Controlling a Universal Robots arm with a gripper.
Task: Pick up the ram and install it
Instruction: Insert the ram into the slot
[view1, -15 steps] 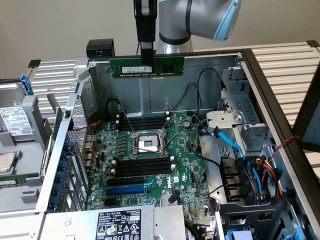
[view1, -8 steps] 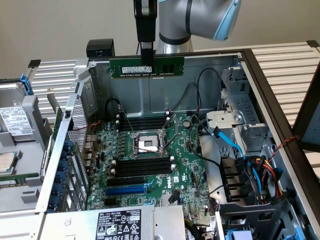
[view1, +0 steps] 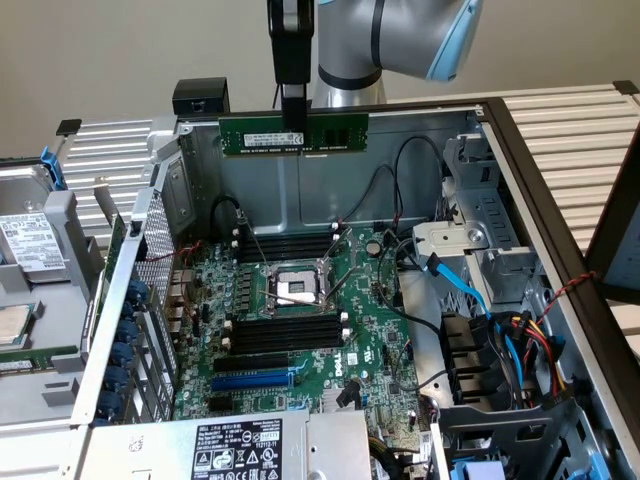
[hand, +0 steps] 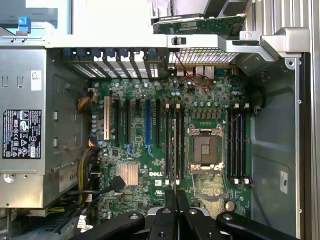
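The ram (view1: 330, 132), a long green stick with a white label, hangs level high above the open computer case, near its back wall. My gripper (view1: 292, 122) is shut on the stick a little left of its middle, coming straight down onto its top edge. Below lies the green motherboard with two banks of long black slots (view1: 285, 330) (view1: 285, 245) on either side of the processor socket (view1: 297, 288). In the wrist view my gripper (hand: 176, 200) points down at the board, over the end of the slots (hand: 172, 145) beside the socket (hand: 206, 150).
A blue expansion slot (view1: 250, 380) and a power supply (view1: 235, 450) lie at the case's near side. Black cables (view1: 400, 175) and a drive cage with blue and coloured wires (view1: 500, 340) crowd the exterior view's right. A grey parts tray with a drive (view1: 30, 250) sits left.
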